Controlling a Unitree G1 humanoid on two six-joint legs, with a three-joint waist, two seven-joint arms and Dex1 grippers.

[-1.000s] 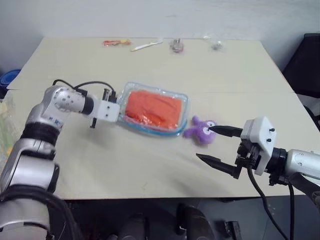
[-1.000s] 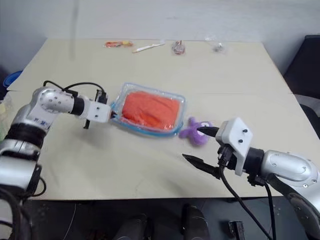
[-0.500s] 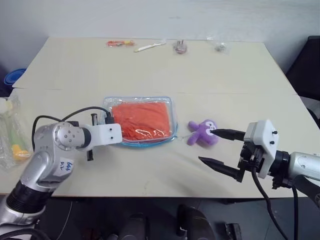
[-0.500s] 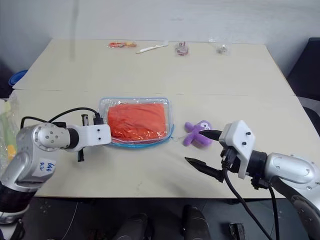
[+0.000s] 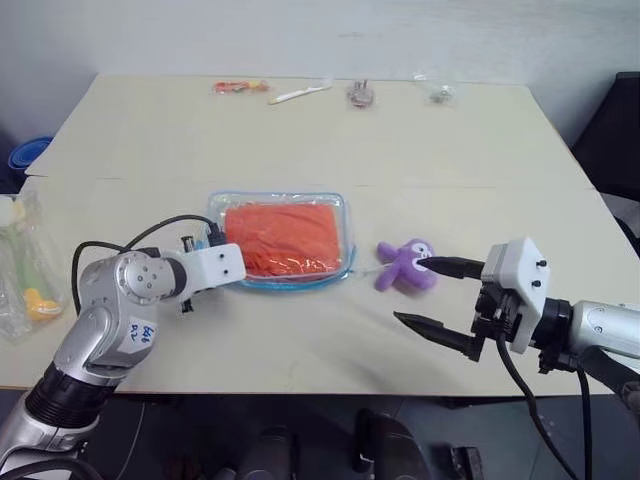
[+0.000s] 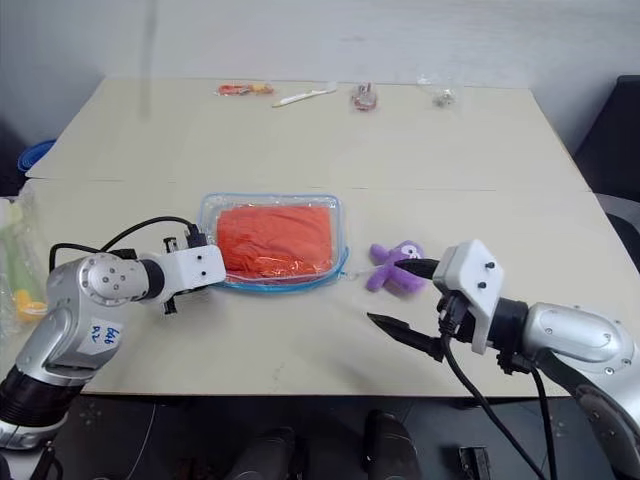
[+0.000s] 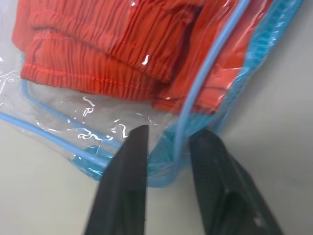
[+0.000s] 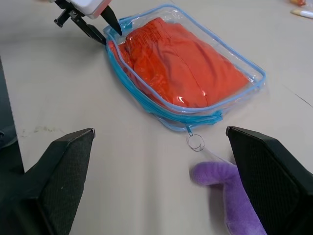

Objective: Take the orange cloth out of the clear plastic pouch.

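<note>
The left gripper (image 7: 168,147), jaws slightly parted astride the clear plastic pouch's (image 5: 340,205) blue corner trim, seems to anchor it, while the right gripper (image 5: 432,296) waits wide open and empty near its zip pull ring (image 8: 195,142), the orange cloth (image 5: 282,236) inside

A pale beige table (image 5: 300,130) carries everything here. A purple plush toy (image 5: 405,266) lies on it toward the near right, limbs spread, a face with 2 white eyes on its rounded head. Along the table's far edge sits a row of 4 small items: an orange-and-yellow item (image 5: 240,87) farthest left, then a slim white stick-like piece (image 5: 294,94) lying slantwise just beside it, then a small dark-and-metal object (image 5: 358,93), then a small clear-wrapped object (image 5: 436,93) farthest right. At the table's left edge lies a clear bag (image 5: 22,265) with a yellow-green toy inside. Beyond that edge, a blue object (image 5: 20,157) shows partly.
</note>
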